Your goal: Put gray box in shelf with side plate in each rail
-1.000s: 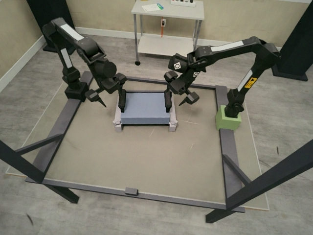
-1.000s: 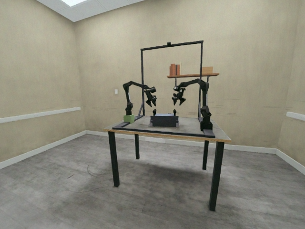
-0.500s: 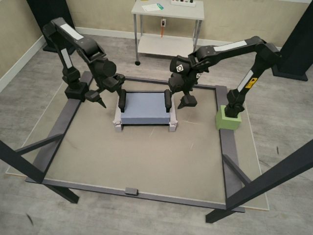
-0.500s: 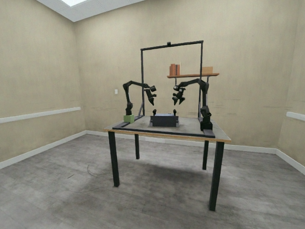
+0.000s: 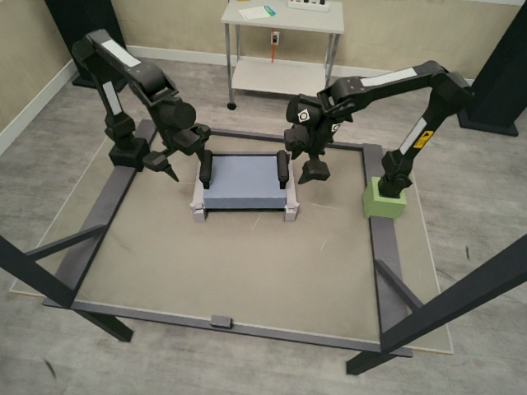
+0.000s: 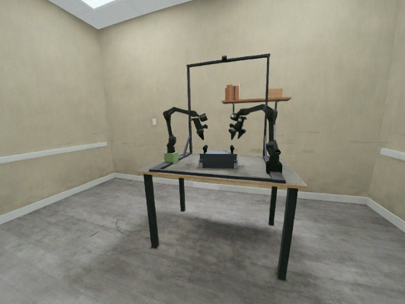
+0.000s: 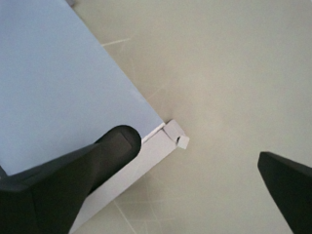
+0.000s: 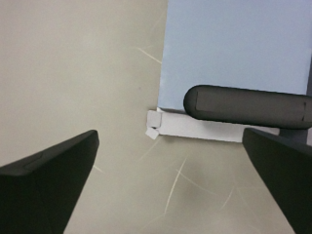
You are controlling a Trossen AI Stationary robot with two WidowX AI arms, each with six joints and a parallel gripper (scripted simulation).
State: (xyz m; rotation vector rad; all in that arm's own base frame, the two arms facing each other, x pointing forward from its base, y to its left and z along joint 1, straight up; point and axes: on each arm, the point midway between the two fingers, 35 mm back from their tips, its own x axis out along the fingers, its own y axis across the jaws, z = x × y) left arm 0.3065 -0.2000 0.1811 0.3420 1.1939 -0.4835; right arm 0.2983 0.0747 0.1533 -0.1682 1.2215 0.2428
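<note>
The gray box (image 5: pixel 244 180) sits level between the two white side rails of the shelf (image 5: pixel 198 205), with a black handle on each side, one (image 5: pixel 206 168) at picture left and one (image 5: pixel 282 168) at picture right. My left gripper (image 5: pixel 168 164) is open and empty, raised just off the box's left side. In the left wrist view the box (image 7: pixel 58 83) and a rail corner (image 7: pixel 175 136) lie below the left gripper (image 7: pixel 195 148). My right gripper (image 5: pixel 314 169) is open and empty, raised off the right side. The right wrist view shows the right gripper (image 8: pixel 171 136) over a handle (image 8: pixel 246 106) and rail (image 8: pixel 205 128).
A dark frame (image 5: pixel 383 238) borders the table mat. The right arm stands on a green block (image 5: pixel 383 202). Dark slanted posts (image 5: pixel 455 297) cross the near corners. A white cart (image 5: pixel 282 46) stands on the floor behind the table.
</note>
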